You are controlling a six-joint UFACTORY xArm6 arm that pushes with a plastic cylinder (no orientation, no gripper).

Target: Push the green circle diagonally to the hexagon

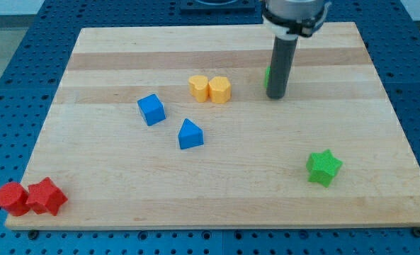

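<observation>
Far right of the pale wooden tabletop [224, 191]: my tip [276, 95] rests against the near-right side of a green block [267, 76], mostly hidden behind the dark rod, shape not clear. No pincer on this arm, so none to report. Left of it, two yellow blocks touch: a heart-like block [197, 86] and a hexagon-like block [220, 90]. Further left, blue cube [151, 110]; blue triangular block [190, 134] nearer. Green star [324, 167] near right. Red round block [11, 197] and red star [45, 196] touch at near left corner.
</observation>
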